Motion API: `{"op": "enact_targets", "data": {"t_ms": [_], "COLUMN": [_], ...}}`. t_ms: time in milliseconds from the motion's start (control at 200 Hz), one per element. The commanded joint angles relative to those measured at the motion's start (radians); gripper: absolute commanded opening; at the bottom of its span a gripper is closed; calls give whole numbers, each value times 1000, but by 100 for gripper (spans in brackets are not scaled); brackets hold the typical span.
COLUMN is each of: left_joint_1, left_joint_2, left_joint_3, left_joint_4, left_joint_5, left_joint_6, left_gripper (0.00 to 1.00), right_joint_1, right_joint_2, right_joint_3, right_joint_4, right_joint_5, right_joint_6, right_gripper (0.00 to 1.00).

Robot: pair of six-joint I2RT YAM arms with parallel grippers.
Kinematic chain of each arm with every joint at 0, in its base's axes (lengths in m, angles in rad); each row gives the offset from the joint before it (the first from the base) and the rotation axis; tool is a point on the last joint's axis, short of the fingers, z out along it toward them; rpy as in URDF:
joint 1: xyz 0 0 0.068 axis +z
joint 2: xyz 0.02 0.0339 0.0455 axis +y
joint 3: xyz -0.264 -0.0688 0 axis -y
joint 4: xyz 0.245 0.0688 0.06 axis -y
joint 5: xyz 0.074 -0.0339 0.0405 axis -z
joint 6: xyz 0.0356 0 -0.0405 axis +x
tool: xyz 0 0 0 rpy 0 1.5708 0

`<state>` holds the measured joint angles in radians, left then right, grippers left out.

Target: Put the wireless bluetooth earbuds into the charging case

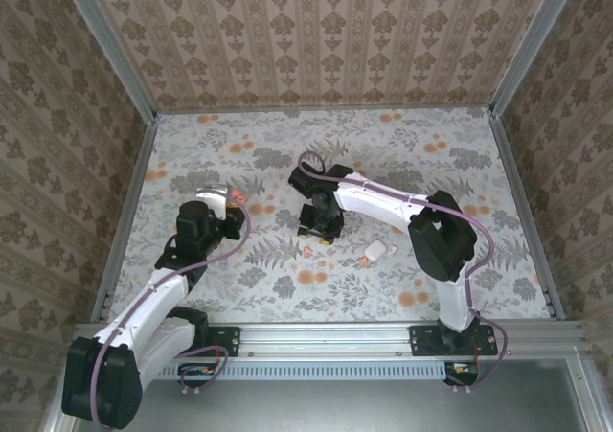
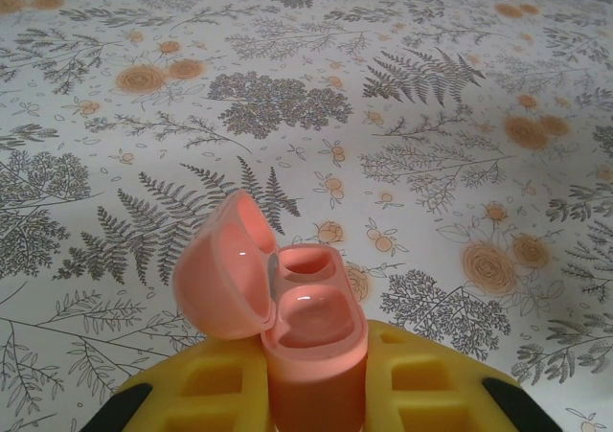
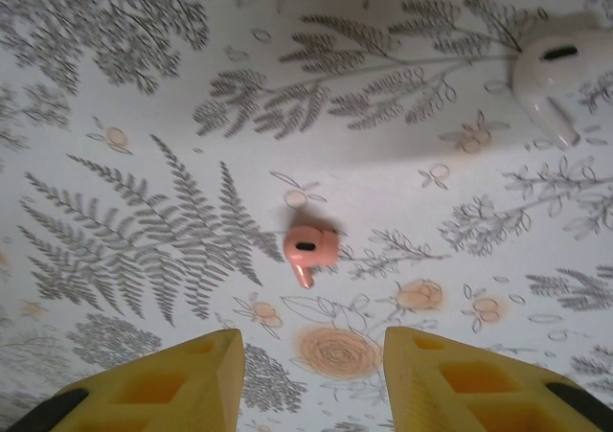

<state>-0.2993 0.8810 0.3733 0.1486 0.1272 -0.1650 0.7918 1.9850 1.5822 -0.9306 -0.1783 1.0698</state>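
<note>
Between the yellow fingers (image 2: pixel 211 384) of the left jaws, close under that wrist's camera, stands the charging case (image 2: pixel 311 346), clamped by its lower body. It is a coral-pink, pebble-shaped shell of glossy moulded plastic. Its domed lid (image 2: pixel 225 279) hangs open to the left on a hinge, and both wells show empty. Beyond it runs the bench (image 2: pixel 431 116), covered in a matt floral print of grey ferns and orange blooms.

Under the other wrist, the right jaws stand apart and hold nothing. Just past their yellow fingertips (image 3: pixel 172 384) lies a coral earbud (image 3: pixel 309 245), loose on the bench, its stubby stem pointing back toward the jaws. Farther off, well apart, a white earbud (image 3: pixel 546 73) lies on its side.

The coral earbud looks very light, hard and slick, so it would probably skid or flick away under an uneven pinch. The best hold seems to be across the rounded head, leaving the stem free to drop into a well. Which well suits it I cannot tell.
</note>
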Motion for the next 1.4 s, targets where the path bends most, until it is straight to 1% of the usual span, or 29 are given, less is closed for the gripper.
{"op": "enact_targets", "data": {"t_ms": [0, 240, 800, 1395], "left_joint_1": [10, 11, 12, 13], "left_joint_2": [-15, -21, -14, 2], "left_joint_3": [1, 2, 4, 9], "left_joint_4": [-11, -17, -20, -22], "left_joint_5": [19, 15, 19, 31], "left_joint_6": [3, 5, 2, -7], "left_gripper": [11, 11, 11, 10], "right_joint_1": [15, 21, 22, 21], "right_joint_2": [46, 118, 196, 209], "right_joint_3": [50, 83, 89, 89], "right_joint_4": [-77, -63, -18, 3], "right_joint_5": [22, -15, -54, -39], "right_joint_6": [-12, -36, -56, -95], "right_gripper": [43, 42, 42, 30]}}
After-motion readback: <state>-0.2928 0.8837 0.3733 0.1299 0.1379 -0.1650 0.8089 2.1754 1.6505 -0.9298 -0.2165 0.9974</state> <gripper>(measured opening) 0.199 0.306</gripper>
